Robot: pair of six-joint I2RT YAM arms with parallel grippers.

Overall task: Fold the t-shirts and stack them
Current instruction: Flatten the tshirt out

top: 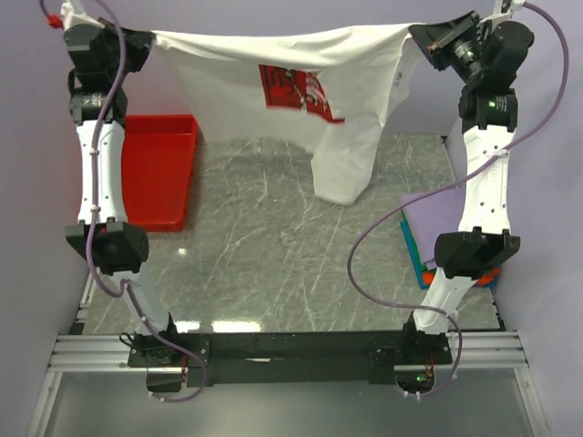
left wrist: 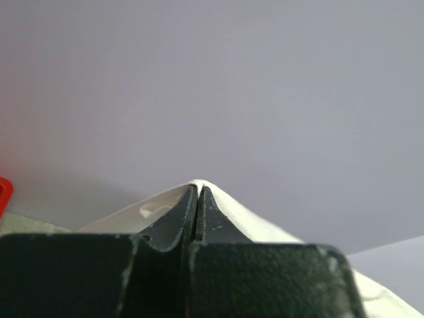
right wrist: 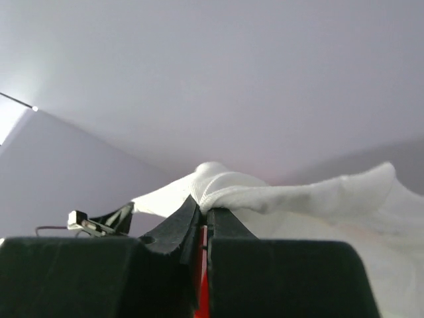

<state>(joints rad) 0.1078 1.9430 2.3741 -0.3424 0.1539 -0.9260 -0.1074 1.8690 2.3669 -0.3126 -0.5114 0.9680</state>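
The large white t-shirt [top: 273, 64] with a red print [top: 293, 89] hangs stretched in the air between both grippers at the far edge of the table, its lower part drooping to the grey table [top: 273, 237]. My left gripper [top: 146, 41] is shut on its left corner, seen as white cloth [left wrist: 265, 225] over the fingertips [left wrist: 211, 218]. My right gripper [top: 421, 36] is shut on its right corner, a bunched white hem [right wrist: 278, 195]. A stack of folded shirts lies at the right edge, lavender [top: 435, 218] on top, teal [top: 410, 248] and orange [top: 490, 276] edges below.
A red plastic tray [top: 157, 168] sits at the table's left side, beside the left arm. The right arm [top: 483, 182] stands over the folded stack. Purple walls enclose the back and sides.
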